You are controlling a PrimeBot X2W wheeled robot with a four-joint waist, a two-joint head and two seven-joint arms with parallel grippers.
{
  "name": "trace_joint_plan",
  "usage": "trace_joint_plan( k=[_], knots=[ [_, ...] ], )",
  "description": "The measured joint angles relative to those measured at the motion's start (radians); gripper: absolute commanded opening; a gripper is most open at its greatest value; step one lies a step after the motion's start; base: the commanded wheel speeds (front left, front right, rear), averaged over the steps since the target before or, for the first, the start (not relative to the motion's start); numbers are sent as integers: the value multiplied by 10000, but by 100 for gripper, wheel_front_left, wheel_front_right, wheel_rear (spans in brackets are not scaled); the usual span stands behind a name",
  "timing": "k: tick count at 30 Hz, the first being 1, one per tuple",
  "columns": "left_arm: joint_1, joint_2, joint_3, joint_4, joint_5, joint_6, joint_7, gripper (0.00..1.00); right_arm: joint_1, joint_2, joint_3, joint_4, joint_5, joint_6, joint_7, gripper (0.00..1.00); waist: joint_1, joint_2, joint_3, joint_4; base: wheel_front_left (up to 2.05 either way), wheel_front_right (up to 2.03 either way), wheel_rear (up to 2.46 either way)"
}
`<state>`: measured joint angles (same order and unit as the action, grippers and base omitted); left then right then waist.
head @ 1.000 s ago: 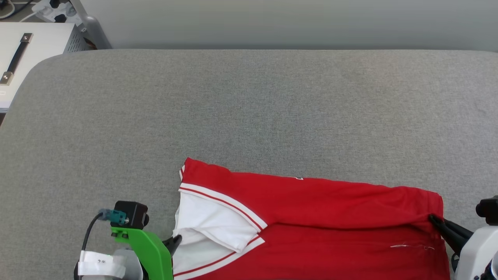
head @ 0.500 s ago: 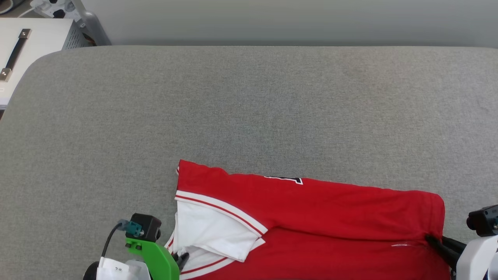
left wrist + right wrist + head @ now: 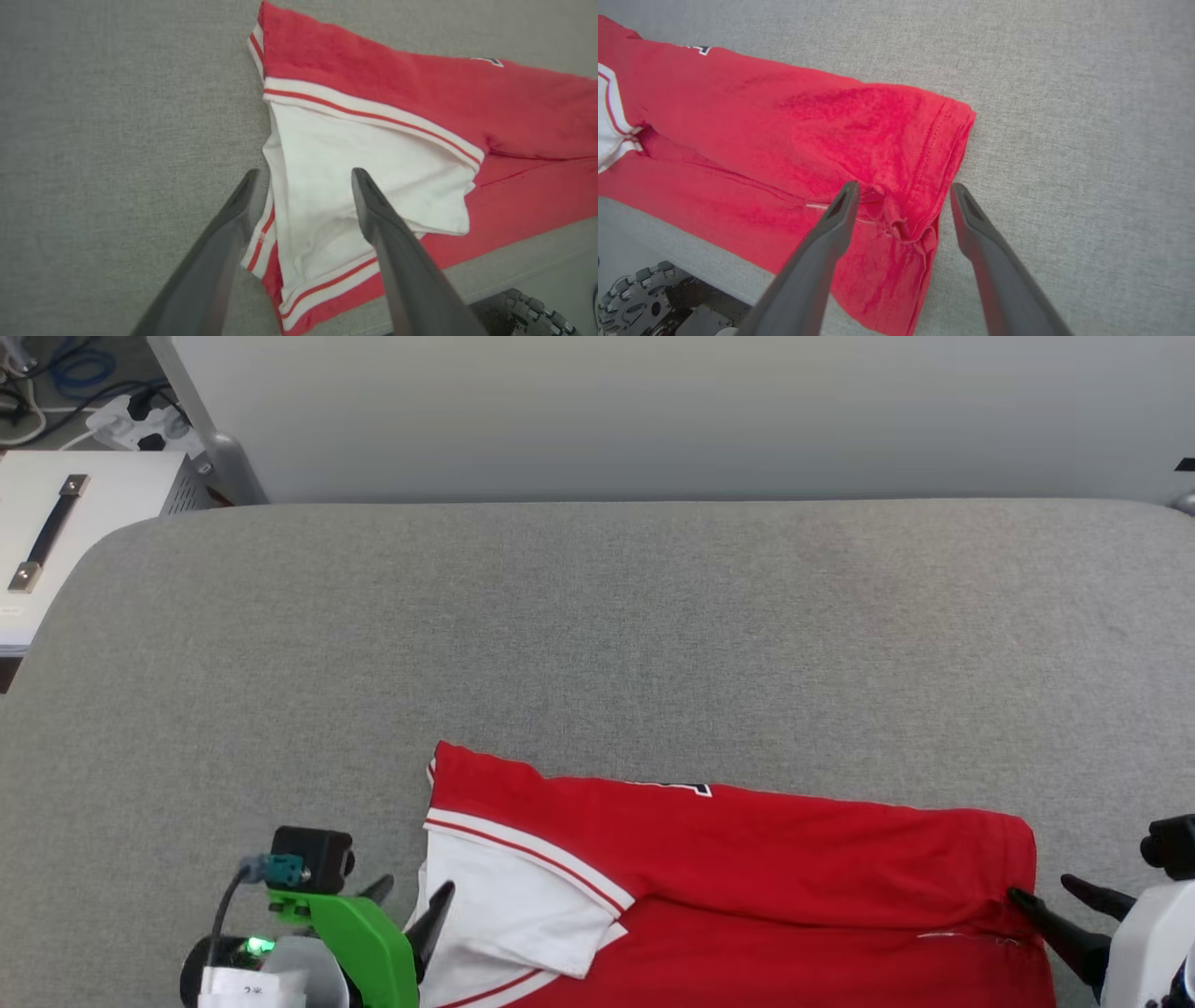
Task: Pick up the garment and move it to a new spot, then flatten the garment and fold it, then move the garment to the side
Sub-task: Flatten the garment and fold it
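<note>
The garment (image 3: 747, 859), red with a white sleeve and red-and-white striped trim, lies folded lengthwise on the grey table (image 3: 597, 635) near its front edge. A sliver of black-and-white lettering peeks out at its far fold. My left gripper (image 3: 415, 889) stands open at the garment's left end. In the left wrist view, my left gripper (image 3: 304, 171) straddles the white sleeve (image 3: 355, 163) without pinching it. My right gripper (image 3: 1041, 889) stands open at the right end. In the right wrist view, my right gripper (image 3: 904, 185) has its fingers on either side of the bunched red hem corner (image 3: 906, 224).
The grey padded table reaches far beyond the garment to a pale wall (image 3: 653, 411). A white cabinet with a dark handle (image 3: 56, 523) and a power strip (image 3: 140, 425) sit past the table's far left corner. The robot's wheeled base (image 3: 640, 289) shows below the table's front edge.
Both grippers have gone from shut on the garment's ends to open, letting it go; it now rests on the table. The head camera has also shifted, so the whole picture sits lower.
</note>
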<state>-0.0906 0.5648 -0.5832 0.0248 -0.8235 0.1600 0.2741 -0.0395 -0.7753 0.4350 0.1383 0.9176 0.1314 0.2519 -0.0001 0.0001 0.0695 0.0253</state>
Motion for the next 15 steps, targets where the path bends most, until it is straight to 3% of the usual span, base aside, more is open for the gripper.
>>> trace_joint_plan(
  k=[7, 15],
  knots=[
    [-293, -259, 665, -449, 675, 127, -2215, 100, 311, 502, -1423, -328, 334, 0, 930, 100, 0, 0, -49, -30, 0, 0, 0],
    [-535, -591, 991, 82, 1655, -61, -4800, 100, 618, 2008, -3156, -111, -201, 0, 2339, 100, 0, 0, 278, 103, 0, 0, 0]
  ],
)
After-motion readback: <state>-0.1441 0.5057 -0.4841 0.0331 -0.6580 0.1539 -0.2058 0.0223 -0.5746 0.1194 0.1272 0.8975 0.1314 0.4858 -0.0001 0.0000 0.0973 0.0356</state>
